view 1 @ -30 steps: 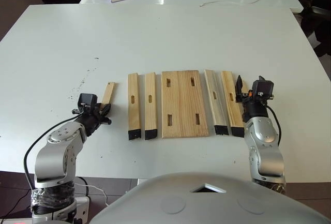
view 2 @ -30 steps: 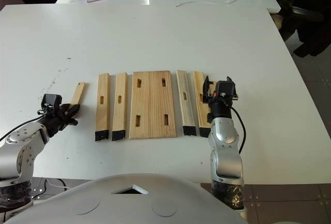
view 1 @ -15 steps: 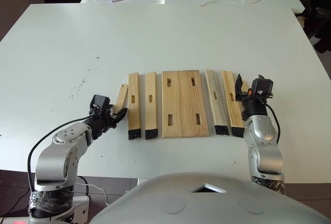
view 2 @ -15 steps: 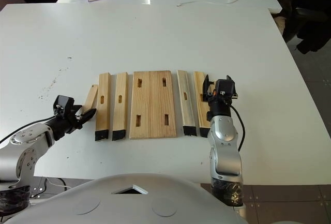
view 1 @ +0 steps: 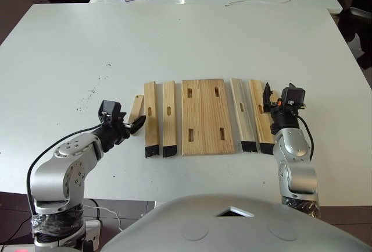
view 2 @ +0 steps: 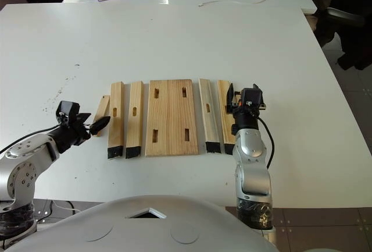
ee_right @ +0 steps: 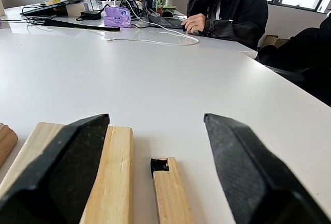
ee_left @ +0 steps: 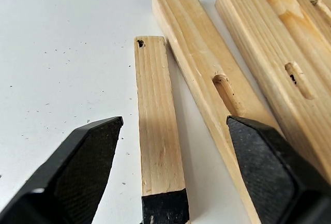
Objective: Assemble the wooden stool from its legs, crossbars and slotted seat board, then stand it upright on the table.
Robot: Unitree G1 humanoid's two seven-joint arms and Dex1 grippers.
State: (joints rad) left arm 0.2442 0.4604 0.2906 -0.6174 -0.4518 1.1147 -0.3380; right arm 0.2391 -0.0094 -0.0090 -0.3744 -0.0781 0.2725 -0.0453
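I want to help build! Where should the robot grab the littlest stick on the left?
By its long sides near the black-tipped end, from above: the short crossbar lies flat, and the gap to the neighbouring leg is widest there.

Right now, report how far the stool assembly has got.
Done: nothing joined; seat board and four legs lie flat, side by side. In hand: left hand open astride a crossbar, right hand open over a second crossbar; neither gripped. Left: all joining, then standing it upright.

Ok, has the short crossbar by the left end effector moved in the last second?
Yes. The short crossbar has slid to the robot's right, closing most of the gap to the leftmost slotted leg, which has stayed put.
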